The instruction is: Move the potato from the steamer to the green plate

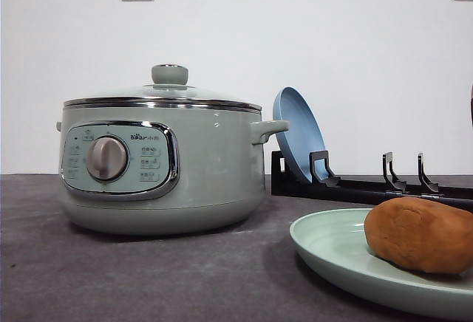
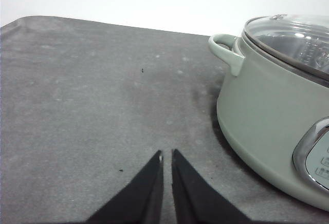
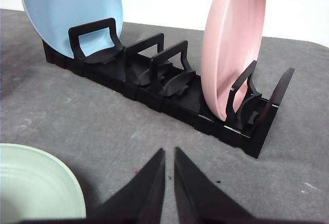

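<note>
Potato [image 1: 421, 234] on green plate [image 1: 332, 252]

The steamer [image 1: 159, 163] is a pale sage green with a chrome band around its panel, a silver dial and a clear glass lid topped by a green knob. The potato [image 1: 421, 233] is orange-brown and lies on the green plate [image 1: 332, 252], a soft mint. Beyond the black right gripper [image 3: 169, 154] stands a black rack [image 3: 169, 95] holding a sky-blue plate [image 3: 69, 5] and a pink plate [image 3: 231, 44]. The left gripper [image 2: 167, 157] is black too, over a mottled dark grey tabletop [image 2: 92, 100]. The wall [image 1: 295, 34] behind is white.
</note>
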`<state>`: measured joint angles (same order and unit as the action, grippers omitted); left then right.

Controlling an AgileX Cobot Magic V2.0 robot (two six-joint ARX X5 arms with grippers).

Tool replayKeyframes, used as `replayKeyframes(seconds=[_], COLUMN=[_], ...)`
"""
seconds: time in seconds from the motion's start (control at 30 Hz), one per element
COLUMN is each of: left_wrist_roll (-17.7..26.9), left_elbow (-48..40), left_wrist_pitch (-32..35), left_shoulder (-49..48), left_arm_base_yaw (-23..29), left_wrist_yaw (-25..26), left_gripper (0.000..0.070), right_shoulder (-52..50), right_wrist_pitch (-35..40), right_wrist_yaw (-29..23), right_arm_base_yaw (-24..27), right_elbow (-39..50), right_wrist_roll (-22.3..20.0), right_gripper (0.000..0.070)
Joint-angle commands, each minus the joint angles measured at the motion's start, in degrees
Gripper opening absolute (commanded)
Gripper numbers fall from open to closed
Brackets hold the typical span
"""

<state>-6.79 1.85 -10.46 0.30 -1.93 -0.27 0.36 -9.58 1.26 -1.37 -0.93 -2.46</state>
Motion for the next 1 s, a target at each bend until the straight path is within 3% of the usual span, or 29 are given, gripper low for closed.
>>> replayKeyframes(seconds=[0.0, 0.97], left_wrist_roll=[0.0, 0.0], left_elbow=[-1.2, -1.2], left_wrist_pitch=[-0.4, -0.4], left_shoulder=[-0.1, -0.1], left_arm_base_yaw=[0.0, 0.0], left_wrist_yaw=[-0.2, -0.2], left_gripper=[0.0026, 0.0026], right_shoulder=[-0.2, -0.2], right_wrist_pitch=[0.8, 0.8], right_wrist_yaw=[-0.2, -0.2], right_arm_base_yaw=[0.1, 0.1], right_elbow=[0.3, 0.3], right_wrist_roll=[0.7, 0.7], right_gripper=[0.0020, 0.0020])
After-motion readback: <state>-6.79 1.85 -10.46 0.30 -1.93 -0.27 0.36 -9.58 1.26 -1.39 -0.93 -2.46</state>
